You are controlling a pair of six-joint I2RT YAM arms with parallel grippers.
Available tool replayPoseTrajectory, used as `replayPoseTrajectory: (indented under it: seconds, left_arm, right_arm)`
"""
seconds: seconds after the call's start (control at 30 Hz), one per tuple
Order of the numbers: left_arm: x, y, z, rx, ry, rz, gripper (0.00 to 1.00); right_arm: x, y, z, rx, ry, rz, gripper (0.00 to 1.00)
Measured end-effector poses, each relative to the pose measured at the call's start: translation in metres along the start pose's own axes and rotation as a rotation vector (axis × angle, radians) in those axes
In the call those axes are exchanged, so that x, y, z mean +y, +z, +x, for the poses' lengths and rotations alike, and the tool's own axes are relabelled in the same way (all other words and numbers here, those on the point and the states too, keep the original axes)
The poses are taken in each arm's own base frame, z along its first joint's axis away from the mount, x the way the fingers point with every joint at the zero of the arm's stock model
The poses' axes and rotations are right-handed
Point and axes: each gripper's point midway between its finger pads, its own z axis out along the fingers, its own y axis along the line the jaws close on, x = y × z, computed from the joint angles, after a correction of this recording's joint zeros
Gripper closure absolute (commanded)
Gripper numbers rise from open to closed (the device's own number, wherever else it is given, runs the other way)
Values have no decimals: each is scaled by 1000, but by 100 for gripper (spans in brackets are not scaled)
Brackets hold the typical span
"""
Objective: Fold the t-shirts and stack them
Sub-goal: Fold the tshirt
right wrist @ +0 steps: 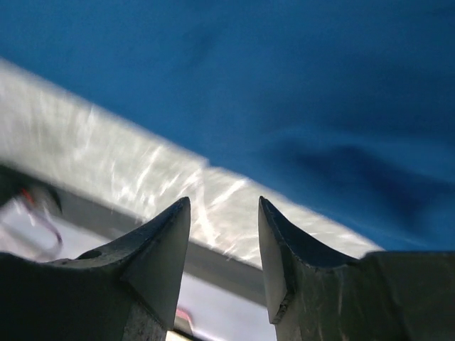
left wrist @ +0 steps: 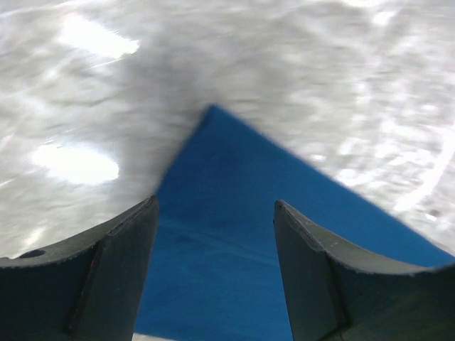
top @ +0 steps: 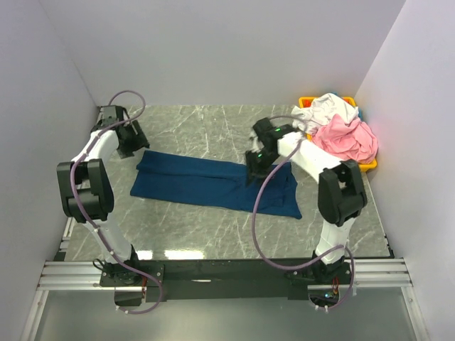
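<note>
A dark navy t-shirt (top: 206, 185) lies folded into a long band across the marble table. My left gripper (top: 135, 148) hovers over its far left corner. In the left wrist view the gripper (left wrist: 213, 202) is open, and the shirt's pointed corner (left wrist: 234, 170) lies below, between the fingers and ungripped. My right gripper (top: 250, 170) sits above the band's right part. In the right wrist view it (right wrist: 224, 202) is open with nothing between the jaws, and the blue cloth (right wrist: 284, 85) lies beyond them. A pink t-shirt (top: 347, 138) and a white t-shirt (top: 327, 109) are heaped at the back right.
The yellow bin (top: 370, 165) holding the pink and white heap stands against the right wall. White walls close in the table on the left, back and right. A metal rail (top: 227, 273) with both arm bases runs along the near edge.
</note>
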Motion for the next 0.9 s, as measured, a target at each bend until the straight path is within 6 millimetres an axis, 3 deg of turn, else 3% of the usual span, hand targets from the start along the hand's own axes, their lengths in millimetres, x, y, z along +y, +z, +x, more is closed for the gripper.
replayPoseTrajectory:
  seconds: [0.23,0.33,0.5,0.8,0.9]
  left_arm:
    - [-69,0,2,-18,27,153,28]
    - [-76,15,10,16,-6,185,29]
    - [-67,40,28,88,-59,176,28]
    - [-63,47,40,113,-81,173,28]
    - [-58,52,44,121,-89,165,28]
  right_arm:
    - [-107,-42,-56,-209,227,133,49]
    - [-134,-48,-65,-250,268,170,49]
    - [-157,-40,-78,-273,298,197,49]
    - [-178,-8,-92,-265,318,217,50]
    - [-183,0,-96,-267,322,217,58]
